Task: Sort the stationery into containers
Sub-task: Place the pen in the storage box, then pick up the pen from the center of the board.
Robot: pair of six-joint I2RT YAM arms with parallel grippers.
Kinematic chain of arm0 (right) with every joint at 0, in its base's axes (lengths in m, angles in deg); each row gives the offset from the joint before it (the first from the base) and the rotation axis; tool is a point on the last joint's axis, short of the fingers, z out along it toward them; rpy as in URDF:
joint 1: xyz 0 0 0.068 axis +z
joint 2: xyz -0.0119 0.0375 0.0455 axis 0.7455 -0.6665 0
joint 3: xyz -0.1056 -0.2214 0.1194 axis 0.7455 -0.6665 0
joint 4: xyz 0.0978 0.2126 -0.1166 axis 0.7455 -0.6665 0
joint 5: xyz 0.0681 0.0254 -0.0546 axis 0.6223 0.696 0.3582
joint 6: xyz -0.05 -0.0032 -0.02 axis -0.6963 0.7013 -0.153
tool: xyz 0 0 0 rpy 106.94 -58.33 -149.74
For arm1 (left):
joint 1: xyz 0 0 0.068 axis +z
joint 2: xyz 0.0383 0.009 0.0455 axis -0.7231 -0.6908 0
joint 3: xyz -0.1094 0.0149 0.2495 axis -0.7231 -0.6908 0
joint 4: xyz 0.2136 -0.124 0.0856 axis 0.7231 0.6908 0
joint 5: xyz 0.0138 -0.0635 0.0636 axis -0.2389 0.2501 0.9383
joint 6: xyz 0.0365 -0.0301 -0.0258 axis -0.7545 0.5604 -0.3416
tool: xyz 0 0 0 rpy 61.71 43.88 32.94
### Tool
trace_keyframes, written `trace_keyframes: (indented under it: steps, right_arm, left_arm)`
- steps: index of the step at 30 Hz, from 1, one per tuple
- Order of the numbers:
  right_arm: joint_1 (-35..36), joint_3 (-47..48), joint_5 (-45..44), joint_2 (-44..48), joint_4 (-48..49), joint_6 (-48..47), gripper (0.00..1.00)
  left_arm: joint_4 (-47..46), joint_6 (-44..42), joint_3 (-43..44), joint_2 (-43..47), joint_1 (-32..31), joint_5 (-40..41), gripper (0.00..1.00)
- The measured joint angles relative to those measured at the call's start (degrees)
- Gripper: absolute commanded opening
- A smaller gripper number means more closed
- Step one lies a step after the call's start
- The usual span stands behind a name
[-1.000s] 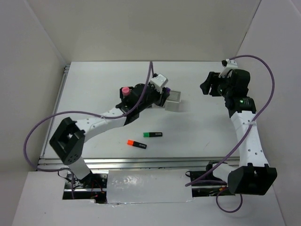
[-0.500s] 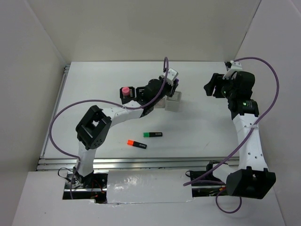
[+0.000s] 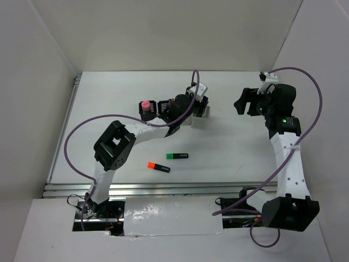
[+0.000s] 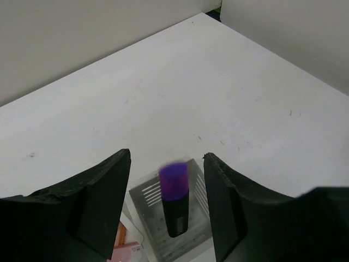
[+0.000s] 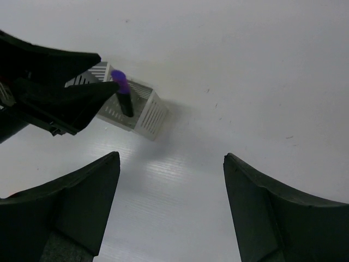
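Over the light grey cup, your left fingers stand parted. The purple-capped marker is upright between them, touching neither, its lower end inside the cup. Any print on its black barrel is too blurred to read. Your right fingers are spread wide, holding nothing, above the bench.

- the purple marker is blurring at its cap;
- the left arm is covering much of the grey cup;
- a pink item is running off the lower edge
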Motion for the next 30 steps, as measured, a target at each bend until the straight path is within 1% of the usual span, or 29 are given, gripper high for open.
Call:
trace_keyframes:
  steps: [4, 7, 9, 12, 15, 17, 21, 23, 26, 30]
  right_arm:
    - [-0.2, 0.7, 1.4, -0.1, -2.2, -2.3, 0.83]
    - [-1.0, 2.4, 3.1, -0.3, -4.2, -4.7, 0.78]
    - [-1.3, 4.9, 6.2, -1.4, -6.4, -8.0, 0.76]
    - [1.3, 10.6, 10.1, -5.0, -11.1, -13.7, 0.75]
    - [9.6, 14.6, 11.1, -9.5, -15.4, -19.5, 0.74]
    - [18.0, 15.0, 9.8, -12.6, -17.3, -22.6, 0.74]
    - [36.7, 15.0, 3.9, -21.2, -20.5, -27.2, 0.74]
    - [43.5, 16.7, 1.8, -27.6, -23.1, -28.2, 0.74]
    - [50.3, 20.8, -1.6, -38.8, -25.6, -28.8, 0.78]
    - [55.6, 23.7, -8.1, -49.3, -27.1, -28.6, 0.78]
  left_arm:
    - [0.3, 0.1, 0.0, 0.4, 0.0, 0.0, 0.79]
    - [2.2, 0.3, 0.0, 2.8, 0.5, 0.0, 0.80]
    - [5.4, 1.4, 0.2, 6.3, 1.4, -0.4, 0.80]
    - [15.2, 4.0, 4.5, 12.4, 4.9, -3.1, 0.87]
    - [25.4, 7.8, 11.0, 19.0, 12.9, -8.2, 0.88]
    - [30.9, 10.1, 13.2, 23.8, 20.7, -12.2, 0.91]
    - [41.9, 14.1, 12.4, 32.7, 40.9, -19.5, 0.96]
    - [46.3, 14.6, 8.8, 36.1, 48.2, -22.3, 0.97]
    - [52.7, 14.4, 2.5, 39.8, 54.9, -26.3, 0.98]
    - [58.7, 13.4, -5.0, 42.8, 59.4, -30.2, 0.98]
